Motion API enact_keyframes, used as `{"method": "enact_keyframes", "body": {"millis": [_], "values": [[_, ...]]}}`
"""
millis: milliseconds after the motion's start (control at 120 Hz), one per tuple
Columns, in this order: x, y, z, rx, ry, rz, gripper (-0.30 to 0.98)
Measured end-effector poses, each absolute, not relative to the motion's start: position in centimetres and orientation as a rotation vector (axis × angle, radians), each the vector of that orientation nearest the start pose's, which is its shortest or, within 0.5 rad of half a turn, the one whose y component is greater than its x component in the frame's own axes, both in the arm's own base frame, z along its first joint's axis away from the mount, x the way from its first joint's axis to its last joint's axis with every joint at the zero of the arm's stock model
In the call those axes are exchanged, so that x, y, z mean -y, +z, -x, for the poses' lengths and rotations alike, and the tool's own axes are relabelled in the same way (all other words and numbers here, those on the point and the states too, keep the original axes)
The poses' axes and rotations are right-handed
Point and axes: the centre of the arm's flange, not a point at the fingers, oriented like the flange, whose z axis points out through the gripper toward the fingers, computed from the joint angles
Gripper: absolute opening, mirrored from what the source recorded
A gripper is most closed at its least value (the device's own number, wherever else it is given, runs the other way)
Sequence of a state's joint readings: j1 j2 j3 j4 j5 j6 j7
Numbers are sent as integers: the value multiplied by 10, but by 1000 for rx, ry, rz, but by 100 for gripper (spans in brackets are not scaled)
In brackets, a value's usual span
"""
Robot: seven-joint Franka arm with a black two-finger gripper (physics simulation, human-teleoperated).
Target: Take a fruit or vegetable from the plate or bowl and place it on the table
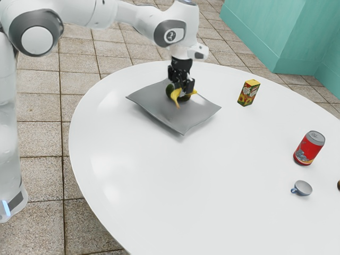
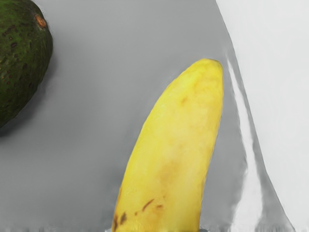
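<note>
Banana [image 2: 174, 145]: directly under the claw [image 1: 182, 87], within the outline of the plate; yellow, with brown marks on the skin; whether it bears on the plate cannot be determined.
Claw: low over the plate, at the banana; whether it is released, clenched or grasping the fruit, I cannot tell.
Avocado [image 2: 19, 58]: on the plate, close by the claw; dark green, rough skin, brown stem spot; a strip of grey separates it from the banana's near end in the wrist view.
Plate [image 1: 154, 114]: beneath the claw; grey, four-cornered, edges raised.
Arm [image 1: 133, 18]: above the claw; white, entering from the exterior view's upper left.
Table [image 1: 186, 186]: under the plate, spreading out around the claw; white, rounded edge.
Carton [image 1: 248, 93]: off the plate, to the claw's side toward the exterior view's right; upright, yellow top.
Can [image 1: 309, 148]: farther from the claw than the carton; red, grey lid.
Cup [image 1: 303, 188]: well apart from the claw, near the can; small, blue handle.
Floor [image 1: 37, 135]: beyond the table; square tiles.
</note>
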State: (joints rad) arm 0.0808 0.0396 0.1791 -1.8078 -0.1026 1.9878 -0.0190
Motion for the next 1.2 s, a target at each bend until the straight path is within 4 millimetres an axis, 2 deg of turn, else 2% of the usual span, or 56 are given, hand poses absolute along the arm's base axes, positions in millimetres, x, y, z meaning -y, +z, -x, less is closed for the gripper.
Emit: {"method": "enact_keyframes", "body": {"millis": [108, 258, 408, 508, 583, 625, 675, 767, 883, 917, 950, 1000, 1042, 1067, 1083, 1108, 1142, 1200], "values": [[-81, 538, -573, 335, -200, 3207, 13], [7, 533, -576, 98, -125, 3239, 13], [92, 528, -568, -129, -77, 3242, 13], [133, 525, -560, -241, -59, 3234, 14], [146, 518, -559, -272, -41, 3229, 23], [141, 516, -562, -255, -37, 3229, 27], [123, 515, -567, -200, -41, 3232, 36], [64, 512, -578, -35, -46, 3235, 51], [-7, 508, -580, 145, -3, 3227, 61], [-24, 525, -581, 150, -33, 3218, 63], [-40, 560, -585, 104, -115, 3202, 64], [-59, 635, -584, -23, -274, 3152, 65], [-70, 708, -570, -141, -405, 3047, 66], [-73, 741, -560, -208, -451, 2985, 67], [-75, 756, -554, -249, -462, 2953, 67], [-79, 763, -552, -308, -448, 2930, 67], [-86, 756, -558, -379, -398, 2927, 67], [-110, 715, -579, -477, -248, 2956, 68]]}}
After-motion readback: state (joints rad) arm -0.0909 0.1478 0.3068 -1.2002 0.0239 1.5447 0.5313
